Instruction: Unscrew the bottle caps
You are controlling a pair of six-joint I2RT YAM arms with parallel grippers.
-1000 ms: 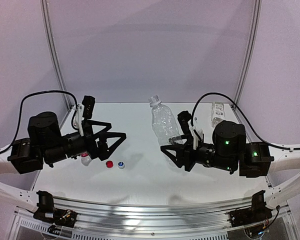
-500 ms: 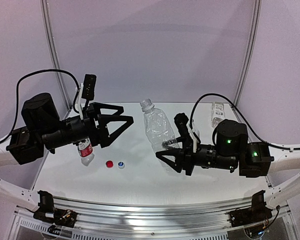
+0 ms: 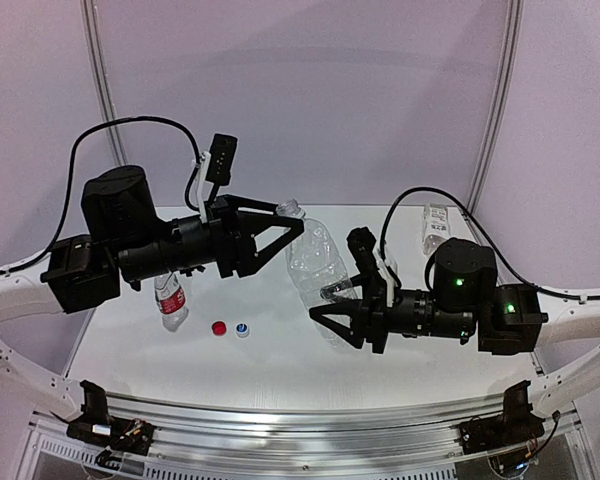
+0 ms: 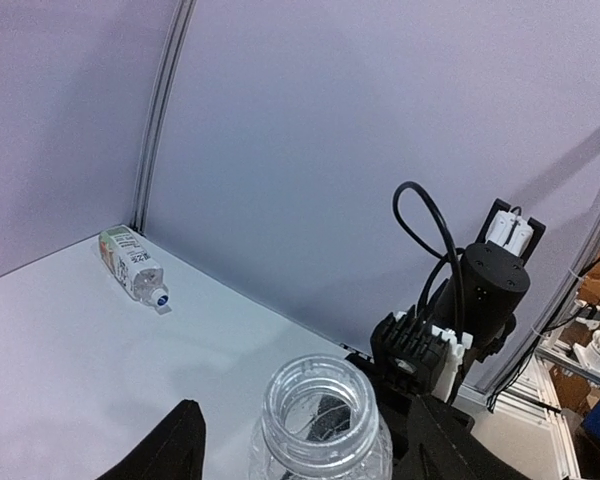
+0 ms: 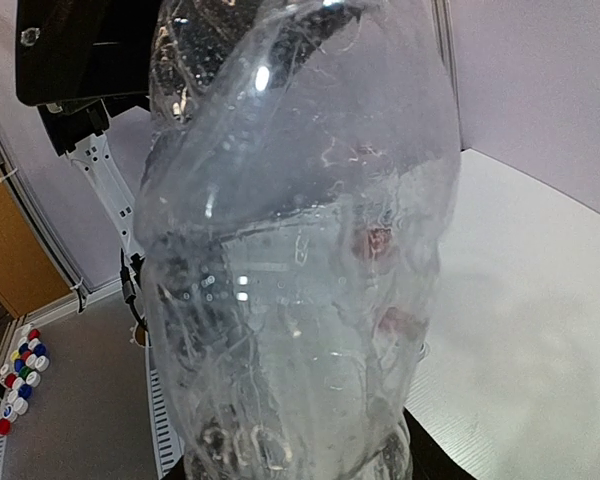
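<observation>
My right gripper [image 3: 332, 308] is shut on the lower body of the slim clear unlabelled bottle [image 3: 313, 258], held off the table with its neck tilted up to the left. The bottle [image 5: 300, 250] fills the right wrist view. Its mouth [image 4: 318, 405] is bare, with no cap on it. My left gripper [image 3: 288, 230] is open, one finger [image 4: 170, 448] on each side of the neck with a gap. A red cap [image 3: 219, 328] and a white-and-blue cap [image 3: 242, 329] lie loose on the table. The labelled bottle [image 4: 130, 265] lies at the back with its cap [image 4: 160, 298] on.
The small red-labelled bottle [image 3: 170, 300] lies on the table under the left arm. The right arm's body [image 4: 485, 300] and cable stand just behind the held bottle. Side rails [image 3: 105, 110] frame the back corners. Loose coloured caps [image 5: 18, 385] lie off the table.
My left arm rose and swung right, bringing its fingers around the held bottle's neck, and the fingers narrowed. The right gripper shifted the bottle slightly left and lower.
</observation>
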